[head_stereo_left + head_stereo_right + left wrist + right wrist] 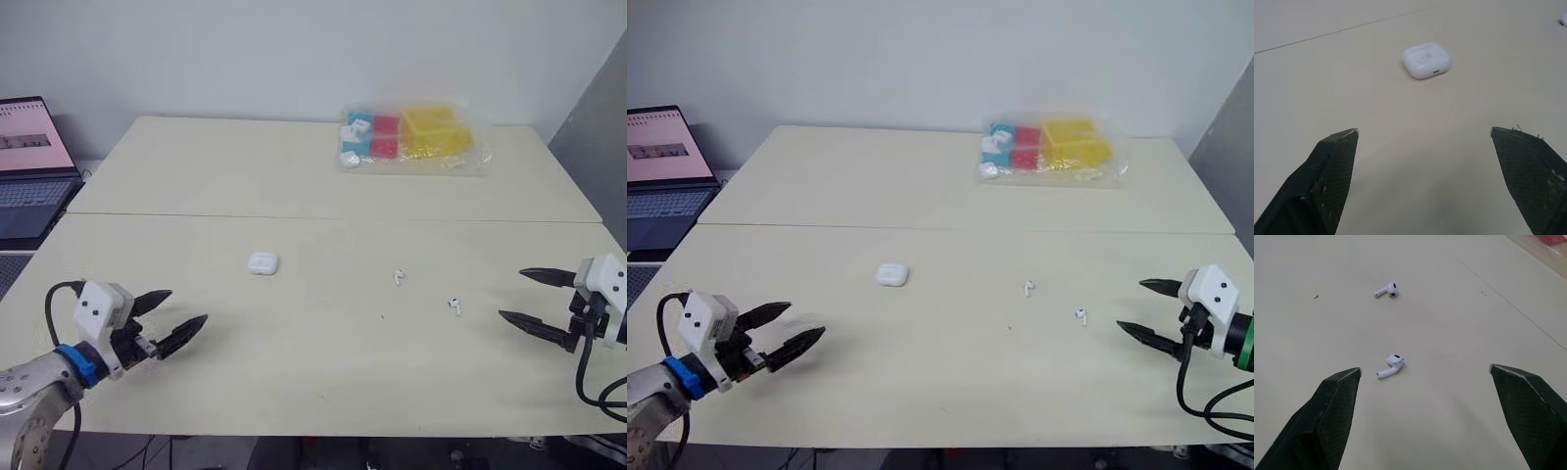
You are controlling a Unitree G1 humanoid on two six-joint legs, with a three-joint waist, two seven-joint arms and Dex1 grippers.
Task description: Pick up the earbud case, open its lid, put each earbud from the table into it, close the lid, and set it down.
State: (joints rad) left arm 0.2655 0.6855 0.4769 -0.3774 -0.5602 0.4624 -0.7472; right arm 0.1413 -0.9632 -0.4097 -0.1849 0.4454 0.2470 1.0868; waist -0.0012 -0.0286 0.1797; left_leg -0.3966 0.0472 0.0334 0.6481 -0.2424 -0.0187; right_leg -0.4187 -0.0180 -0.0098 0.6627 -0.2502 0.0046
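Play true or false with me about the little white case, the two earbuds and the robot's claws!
1. The earbud case lies shut on the table. True.
2. Both earbuds are inside the case. False: the left earbud and the right earbud lie on the table, apart from it.
3. The left gripper is open and holds nothing. True.
4. The right gripper is shut on an earbud. False: it is open and empty.
5. The laptop is on the robot's right. False: it is on the robot's left.
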